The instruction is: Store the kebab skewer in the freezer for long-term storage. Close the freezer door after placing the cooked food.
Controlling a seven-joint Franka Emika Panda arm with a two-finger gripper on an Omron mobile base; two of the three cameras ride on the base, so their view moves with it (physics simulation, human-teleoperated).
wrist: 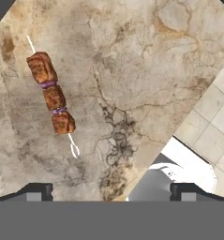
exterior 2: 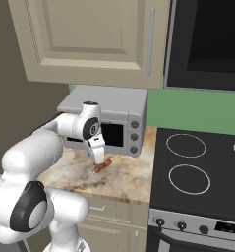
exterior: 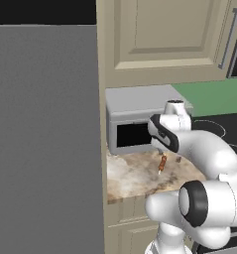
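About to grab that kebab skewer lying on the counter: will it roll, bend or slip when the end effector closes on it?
The thin stick with three orange-brown meat chunks lies flat on the marbled stone counter; the blocky chunks probably keep it from rolling. It looks small, so likely light. The bare stick seems too thin to pinch; gripping a chunk seems safer, though the skewer may pivot.

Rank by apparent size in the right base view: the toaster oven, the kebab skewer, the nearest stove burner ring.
Largest to smallest:
1. toaster oven
2. nearest stove burner ring
3. kebab skewer
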